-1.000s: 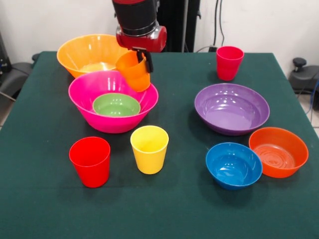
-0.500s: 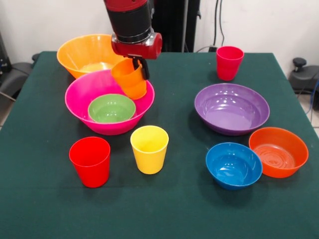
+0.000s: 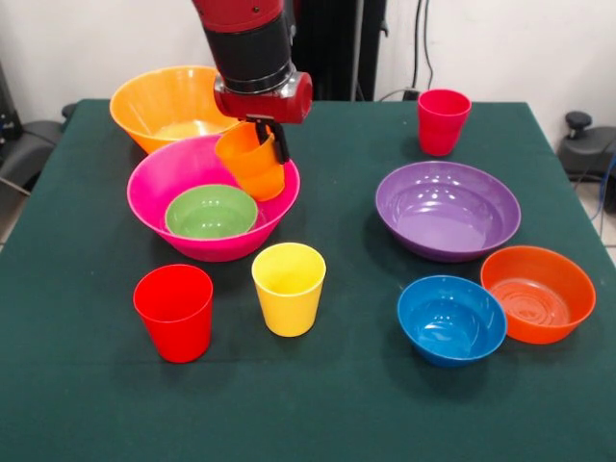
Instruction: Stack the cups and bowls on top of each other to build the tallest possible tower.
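Shifted slightly lower since earlier, the orange cup (image 3: 252, 160) hangs tilted, clamped in the tool (image 3: 269, 134), over the hot-pink bowl (image 3: 154, 207) holding the green bowl (image 3: 212, 212); beside them sits the orange-yellow bowl (image 3: 164, 101) on the tabletop (image 3: 337, 385).

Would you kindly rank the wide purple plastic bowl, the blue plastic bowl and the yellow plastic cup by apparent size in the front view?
1. Wide purple plastic bowl, clearly the largest.
2. Blue plastic bowl.
3. Yellow plastic cup, the narrowest, though it sits about as near the camera as the blue bowl.
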### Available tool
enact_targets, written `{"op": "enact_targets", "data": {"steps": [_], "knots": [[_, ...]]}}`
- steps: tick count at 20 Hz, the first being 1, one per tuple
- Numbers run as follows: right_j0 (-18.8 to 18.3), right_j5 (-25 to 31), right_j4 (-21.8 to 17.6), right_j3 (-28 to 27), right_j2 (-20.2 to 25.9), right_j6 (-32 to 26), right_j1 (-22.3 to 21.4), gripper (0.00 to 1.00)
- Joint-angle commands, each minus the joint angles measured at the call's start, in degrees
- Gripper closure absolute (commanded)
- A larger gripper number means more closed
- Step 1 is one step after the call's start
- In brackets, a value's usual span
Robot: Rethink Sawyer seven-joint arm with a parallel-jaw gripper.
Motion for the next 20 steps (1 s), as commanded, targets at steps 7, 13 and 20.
{"op": "enact_targets", "data": {"steps": [7,13,20], "knots": [[0.5,12.8,-2.6,-5.9,5.4,-8.8,-3.9,1.0],[0.6,15.8,-2.9,-6.6,5.8,-8.8,-5.4,1.0],[-0.3,14.6,-4.0,-8.4,6.8,-9.4,-2.6,1.0]]}}
